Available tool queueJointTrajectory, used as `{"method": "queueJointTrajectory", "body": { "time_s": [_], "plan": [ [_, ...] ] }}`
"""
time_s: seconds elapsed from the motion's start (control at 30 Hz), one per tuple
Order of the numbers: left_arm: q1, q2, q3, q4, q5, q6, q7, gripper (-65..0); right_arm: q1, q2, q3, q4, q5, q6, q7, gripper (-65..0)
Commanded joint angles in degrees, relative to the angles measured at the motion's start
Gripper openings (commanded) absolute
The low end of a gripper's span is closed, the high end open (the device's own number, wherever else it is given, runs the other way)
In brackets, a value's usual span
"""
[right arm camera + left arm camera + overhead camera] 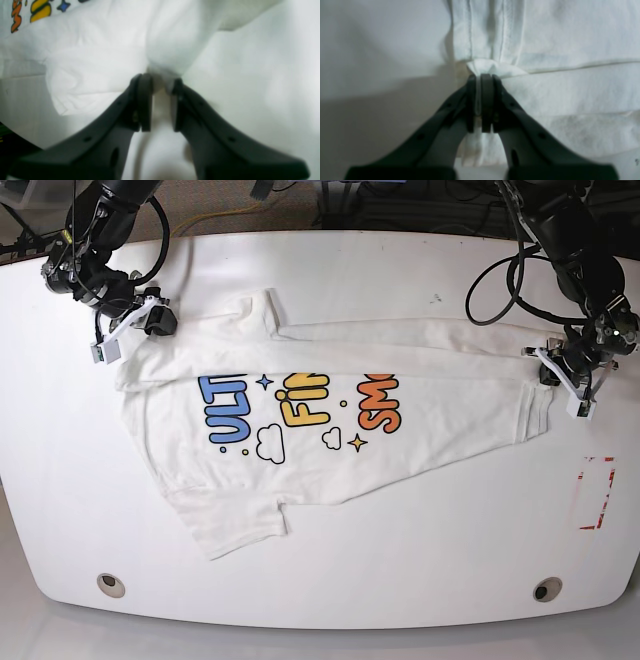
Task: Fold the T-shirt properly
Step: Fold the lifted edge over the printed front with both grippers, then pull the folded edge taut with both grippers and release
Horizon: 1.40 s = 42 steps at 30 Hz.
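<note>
The white T-shirt (430, 435) lies sideways on the white table (400, 570), its far long side folded over toward the middle and the blue, yellow and orange print facing up. My left gripper (481, 79) is shut on a bunched bit of the hem corner (492, 67); in the base view it sits at the shirt's right end (552, 372). My right gripper (161, 83) is closing on a pinch of white cloth near the shoulder, at the shirt's left end in the base view (150, 320). The print's corner (40, 10) shows at top left of the right wrist view.
A red-marked rectangle (596, 492) lies near the table's right edge. Two round holes (111, 584) (546, 589) sit near the front edge. Cables (500, 280) hang from the arm at the back right. A lower sleeve (240, 530) sticks out toward the front.
</note>
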Motion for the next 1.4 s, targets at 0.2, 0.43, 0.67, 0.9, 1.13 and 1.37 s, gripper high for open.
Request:
{"method": "queueJointTrajectory", "body": {
  "time_s": [0.2,0.43,0.67,0.9,1.13,1.37],
  "plan": [
    [0.2,-1.0,-0.1,1.2,-0.6,-0.1,-0.9,-63.2,-1.6,1.0,0.3,10.4,1.3,0.6,-3.4,-65.0],
    [0.2,-1.2,-0.1,1.2,-0.6,-0.1,-0.9,-63.2,-2.5,1.3,0.6,15.9,9.6,0.1,-7.3,-65.0],
    [0.2,-1.2,-0.1,1.2,-0.6,-0.1,-0.9,-63.2,2.1,1.3,0.6,14.8,9.8,0.4,-7.3,-65.0],
    [0.3,-1.2,-0.1,1.2,-0.5,-0.1,-0.9,-63.2,10.8,3.8,0.2,5.3,9.8,0.1,-7.3,-65.0],
    [1.2,-1.2,0.0,1.3,-0.5,-0.1,-0.9,-63.2,16.9,6.7,-0.5,-4.0,9.8,0.0,-5.8,-65.0],
    [1.5,-1.2,0.0,1.3,-0.5,-0.1,-0.9,-63.2,18.8,12.1,-8.2,-12.4,9.8,0.0,2.0,-42.5]
  ]
}}
